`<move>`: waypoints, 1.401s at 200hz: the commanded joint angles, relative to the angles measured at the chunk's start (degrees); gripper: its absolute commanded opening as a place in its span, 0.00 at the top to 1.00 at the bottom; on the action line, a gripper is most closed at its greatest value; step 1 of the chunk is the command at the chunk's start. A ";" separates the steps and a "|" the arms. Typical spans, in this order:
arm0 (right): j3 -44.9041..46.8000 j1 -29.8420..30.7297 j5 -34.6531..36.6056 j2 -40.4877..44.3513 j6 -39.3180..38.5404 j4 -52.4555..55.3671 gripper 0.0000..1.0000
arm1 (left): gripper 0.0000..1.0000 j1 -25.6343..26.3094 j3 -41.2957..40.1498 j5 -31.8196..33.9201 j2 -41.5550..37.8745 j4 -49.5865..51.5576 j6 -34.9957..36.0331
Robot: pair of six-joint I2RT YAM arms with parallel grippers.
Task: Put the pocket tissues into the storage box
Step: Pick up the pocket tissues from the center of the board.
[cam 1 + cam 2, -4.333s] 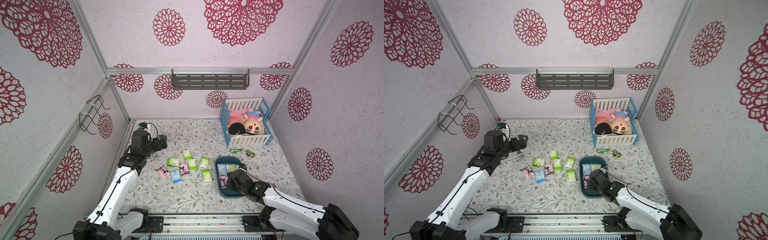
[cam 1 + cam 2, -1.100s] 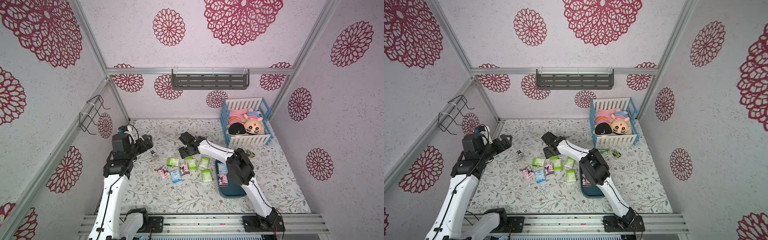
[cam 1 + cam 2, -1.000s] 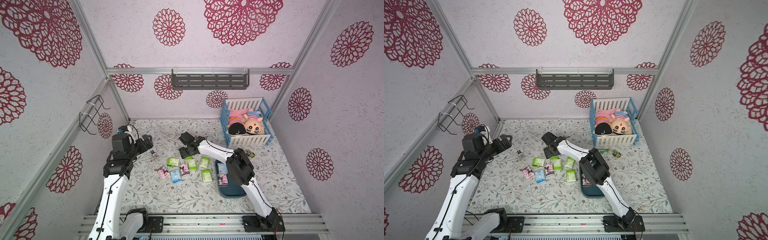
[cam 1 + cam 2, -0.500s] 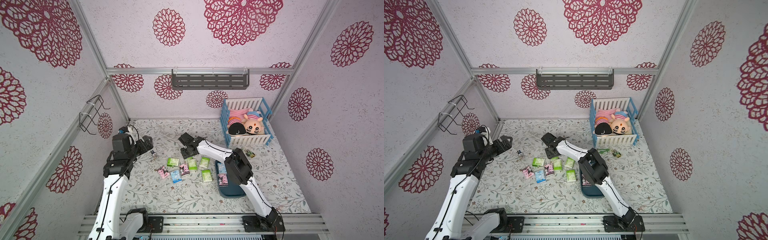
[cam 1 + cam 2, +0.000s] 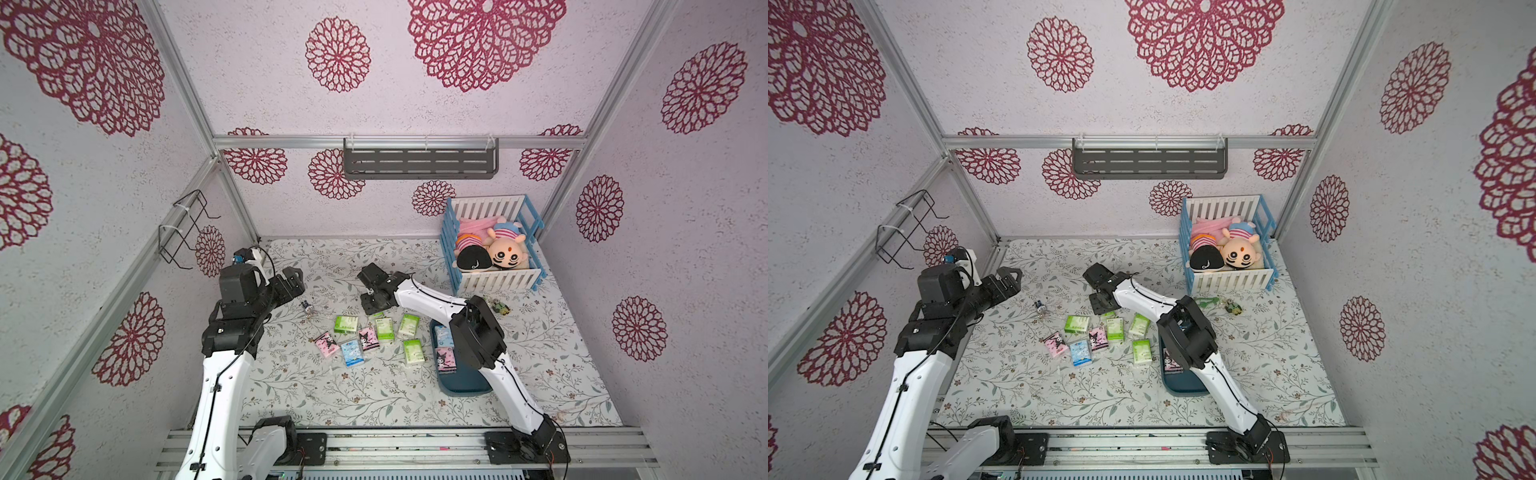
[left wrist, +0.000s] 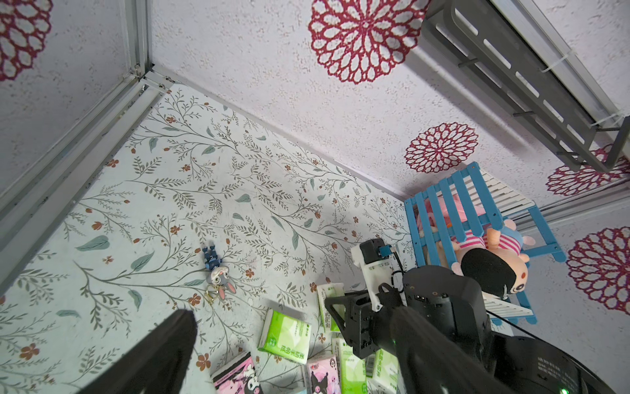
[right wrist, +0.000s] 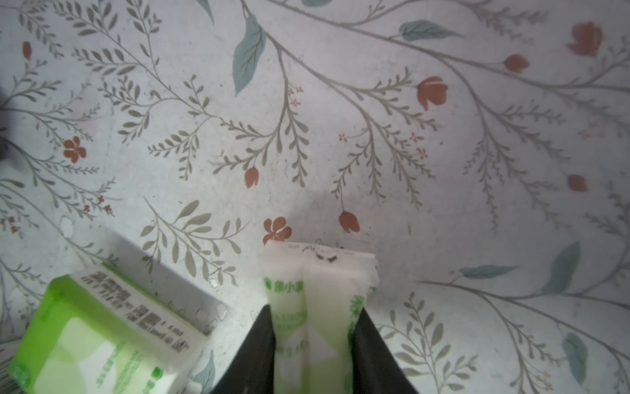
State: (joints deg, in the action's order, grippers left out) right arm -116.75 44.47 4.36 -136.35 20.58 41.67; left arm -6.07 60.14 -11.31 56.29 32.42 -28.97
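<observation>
In the right wrist view my right gripper (image 7: pixel 315 315) is shut on a green-and-white pack of pocket tissues (image 7: pixel 317 286), gripped by its two long sides at the mat. In both top views this gripper (image 5: pixel 373 308) (image 5: pixel 1100 306) points down at the far edge of the pack cluster, hiding most of the held pack. Several more packs lie loose: green (image 5: pixel 345 324), pink (image 5: pixel 326 344), light blue (image 5: pixel 352 353). The teal storage box (image 5: pixel 465 384) holds a light blue pack (image 5: pixel 442 334) and a pink one (image 5: pixel 445 357). My left gripper (image 5: pixel 293 280) (image 6: pixel 291 317) hangs open and empty at the left.
A blue-and-white toy crib (image 5: pixel 494 282) with dolls stands at the back right. A small rabbit keychain (image 5: pixel 307 307) lies left of the packs, and a small toy (image 5: pixel 500 307) lies before the crib. A grey shelf (image 5: pixel 419 164) and a wire rack (image 5: pixel 183 232) hang on the walls.
The right arm swung from the storage box to the far edge of the packs. Over the last second its jaws closed onto the green pack. The left arm drew back left.
</observation>
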 commanded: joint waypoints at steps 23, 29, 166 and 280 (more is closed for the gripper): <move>7.99 -2.31 -1.57 14.34 4.08 -7.48 0.65 | 0.03 0.01 -0.45 -0.73 -0.04 -0.79 -0.43; 10.22 -2.74 -1.83 16.24 4.66 -8.58 0.65 | 0.03 0.08 -0.61 -0.81 -0.17 -1.02 -0.59; 71.55 -9.20 5.92 71.80 37.58 -10.24 0.64 | 0.03 10.47 -1.08 3.26 4.50 -7.24 -1.55; 82.47 -10.01 5.40 72.88 49.38 -19.13 0.36 | 0.03 10.64 -0.78 3.74 5.42 -7.11 -0.19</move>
State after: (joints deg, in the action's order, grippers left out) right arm -32.80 34.87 9.17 -63.44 69.93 26.02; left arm 4.25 59.59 -8.23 61.54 26.41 -30.04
